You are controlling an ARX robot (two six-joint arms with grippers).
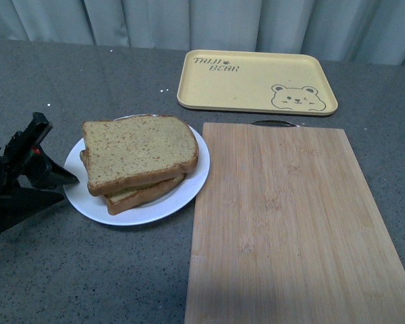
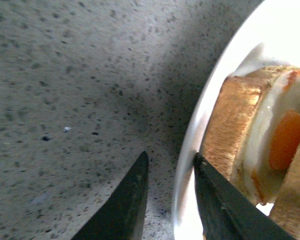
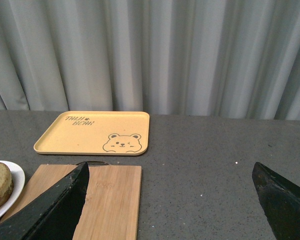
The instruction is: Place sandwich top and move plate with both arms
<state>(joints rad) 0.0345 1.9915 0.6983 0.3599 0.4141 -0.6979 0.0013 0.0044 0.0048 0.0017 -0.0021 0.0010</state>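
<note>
The left black claw [image 2: 170, 157] has a narrow gap, set around the rim of the round white plate [image 1: 142, 214]. On that plate the plain brown toast slice [image 1: 138, 152] lies on the egg slice [image 2: 270, 145]. The right black claw [image 3: 170, 167] gapes wide, holding nothing.

Black left arm [image 1: 7, 185] — red accents, tapered matte-black jaws.

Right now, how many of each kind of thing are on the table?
Bread slices: 2
Fried egg: 1
White plate: 1
Yellow tray: 1
Wooden board: 1
Total: 6
</note>
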